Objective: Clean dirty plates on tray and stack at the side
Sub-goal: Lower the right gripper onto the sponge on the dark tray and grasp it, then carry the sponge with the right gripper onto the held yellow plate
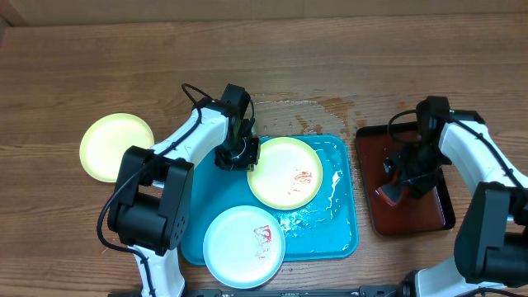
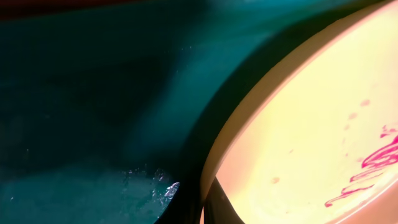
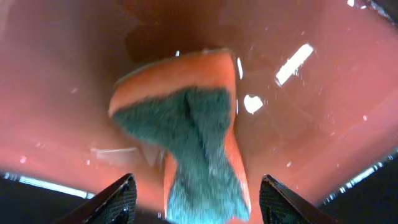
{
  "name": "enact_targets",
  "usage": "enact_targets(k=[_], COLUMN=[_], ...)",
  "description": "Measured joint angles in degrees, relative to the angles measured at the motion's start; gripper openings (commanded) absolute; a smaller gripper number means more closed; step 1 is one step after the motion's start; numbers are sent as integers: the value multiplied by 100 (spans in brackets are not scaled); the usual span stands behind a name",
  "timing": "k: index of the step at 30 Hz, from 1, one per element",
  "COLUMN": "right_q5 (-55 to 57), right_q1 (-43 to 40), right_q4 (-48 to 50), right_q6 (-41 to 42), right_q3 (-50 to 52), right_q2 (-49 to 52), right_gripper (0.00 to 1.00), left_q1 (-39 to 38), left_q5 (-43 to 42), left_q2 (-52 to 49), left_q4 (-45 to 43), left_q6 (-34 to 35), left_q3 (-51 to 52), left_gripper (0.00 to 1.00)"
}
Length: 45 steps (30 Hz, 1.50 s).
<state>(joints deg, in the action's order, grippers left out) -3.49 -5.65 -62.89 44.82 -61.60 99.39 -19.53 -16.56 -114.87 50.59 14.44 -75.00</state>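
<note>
The left claw (image 1: 239,155) was shut on the left rim of the yellow plate (image 1: 289,173), which sat in the upper part of the tray (image 1: 340,241) with red smears on its centre. The left wrist view showed that rim close up above the wet tray floor, apparently lifted on one side. The blue plate (image 1: 239,247), also smeared, lay at the tray's near left corner and overhung its edge. The side plate (image 1: 115,147) rested on the desk (image 1: 82,66) well to the left and looked clean.

The right claw (image 3: 199,186) stood open over the red tray (image 1: 412,219). Its fingers straddled the sponge (image 3: 186,124) without yet pressing on it.

The plates looked like light, stiff plastic. Wet as they were, they would probably slip, so a pinch across the raised rim seemed the only sound hold, and a scrub might push the plate about unless that pinch held firm. The sponge looked soft and soaked. It should be taken across its narrow middle, since it would squash under the fingers.
</note>
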Motion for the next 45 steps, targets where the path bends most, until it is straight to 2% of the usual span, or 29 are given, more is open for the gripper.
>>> enact_targets(k=[1, 3, 4, 12, 18, 28, 35, 40, 45], right_q5=[13, 46, 48, 28, -15, -481, -1749, -2238, -2417], right_q1=[0, 2, 2, 2, 2, 2, 22, 361, 1244], right_q4=[114, 354, 444, 719, 647, 522, 326, 122, 136], right_q6=[20, 11, 61, -57, -726, -2361, -3825, -4409, -4470], right_q3=[72, 240, 317, 505, 420, -378, -398, -398, -398], right_q2=[0, 0, 0, 0, 0, -50, -90, -199, -323], right_gripper=[55, 17, 4, 4, 4, 4, 4, 4, 4], left_q1=[0, 0, 0, 0, 0, 0, 0, 0, -2], left_q5=[-2, -13, -13, -17, -17, -17, -39, -39, -42], left_q2=[0, 0, 0, 0, 0, 0, 0, 0, 0], left_q4=[-2, -2, -2, 13, 17, 20, 20, 20, 17], left_q6=[0, 0, 0, 0, 0, 0, 0, 2, 4], left_q3=[0, 0, 0, 0, 0, 0, 0, 0, 0], left_gripper=[4, 4, 4, 4, 4, 4, 4, 5, 4])
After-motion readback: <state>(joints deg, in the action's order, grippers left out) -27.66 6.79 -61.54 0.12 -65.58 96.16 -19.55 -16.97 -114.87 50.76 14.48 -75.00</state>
